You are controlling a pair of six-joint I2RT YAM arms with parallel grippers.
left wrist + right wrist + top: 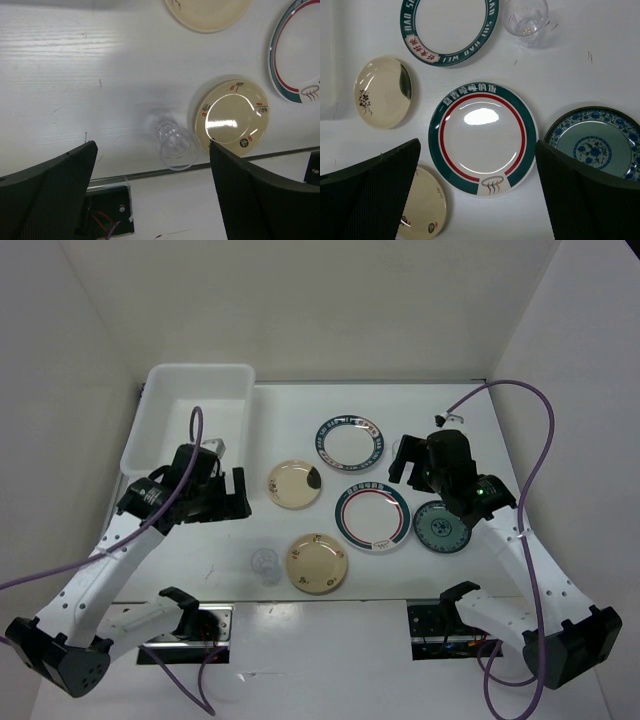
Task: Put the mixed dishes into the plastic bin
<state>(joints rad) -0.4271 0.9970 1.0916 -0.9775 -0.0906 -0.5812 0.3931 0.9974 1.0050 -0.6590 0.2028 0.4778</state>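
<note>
The tabletop (450,420) is white with a faint wood grain and a few small dark scuffs. Plain white walls (300,300) close it in on the left, far and right sides.

The plastic bin (200,410), a translucent white tub with rounded corners and a lipped rim, sits in the far left corner. All five plates lie flat on the tabletop to its right, outside it:
- **Green-rimmed plate** (350,443): white with lettering around the rim, it lies farthest back.
- **Red-ringed plate** (372,516): it lies nearer, with a green border and a small emblem.
- **Teal plate** (438,530): it is just beside the red-ringed plate on the right, smaller and blue-patterned.
- **Cream plate with a dark patch** (295,484): it lies left of the centre.
- **Second cream plate** (317,562): it has small coloured marks and lies nearest the arms.

A clear glass (264,562) is just beside the second cream plate.

The left gripper (243,494) hovers between the bin and the cream plates, its jaws spread and empty. The right gripper (398,462) hangs above the red-ringed plate, likewise spread wide and grasping nothing.
</note>
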